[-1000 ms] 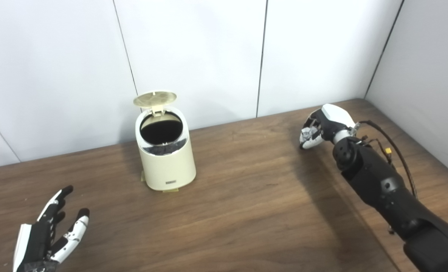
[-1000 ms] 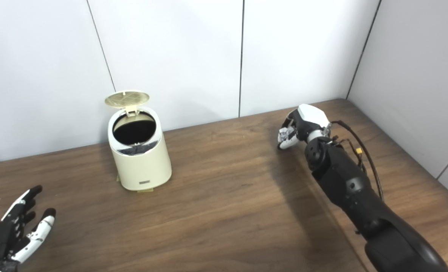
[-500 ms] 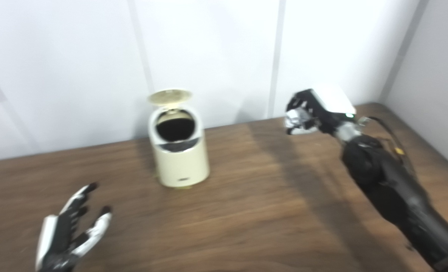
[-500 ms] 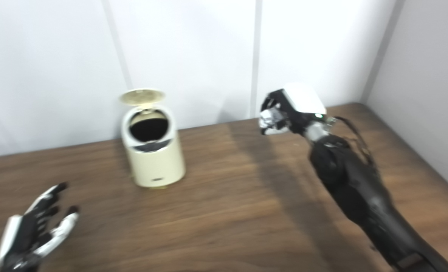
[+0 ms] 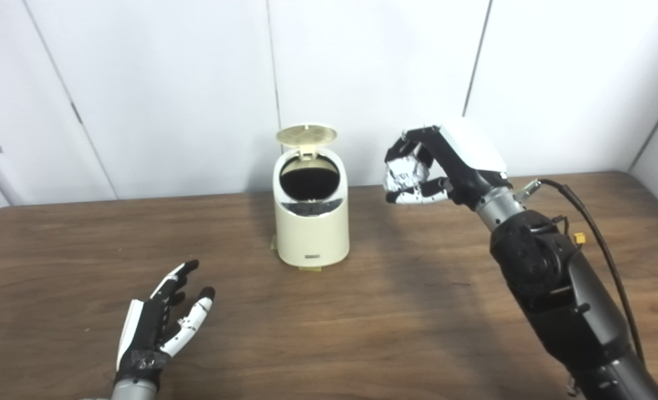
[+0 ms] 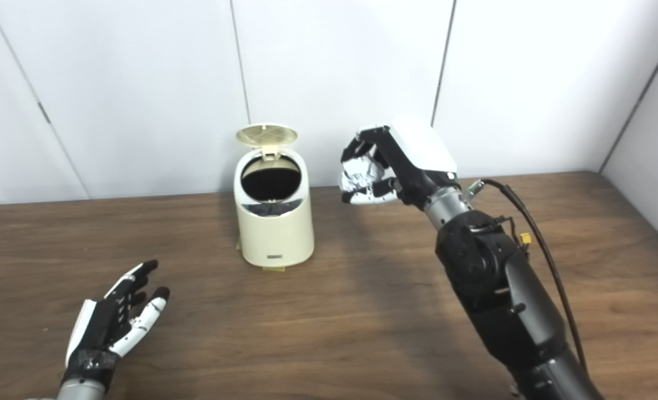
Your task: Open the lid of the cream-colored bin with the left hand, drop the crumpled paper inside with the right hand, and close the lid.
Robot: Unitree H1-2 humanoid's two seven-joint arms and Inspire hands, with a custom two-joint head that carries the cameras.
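The cream-colored bin (image 5: 311,222) stands on the wooden table near the back wall, its round lid (image 5: 306,134) tipped up and the dark inside showing. My right hand (image 5: 445,164) is raised above the table to the right of the bin, at about the height of its rim, shut on the crumpled white paper (image 5: 401,172). My left hand (image 5: 162,322) lies low near the table's front left, open with fingers spread, well apart from the bin.
The brown table (image 5: 395,311) ends at white wall panels behind the bin. A black cable (image 5: 601,244) with a yellow connector runs along my right forearm.
The camera has swung to the left, shifting the whole scene. My right hand has lifted the paper off the table and carried it up and toward the bin. The lid stays up.
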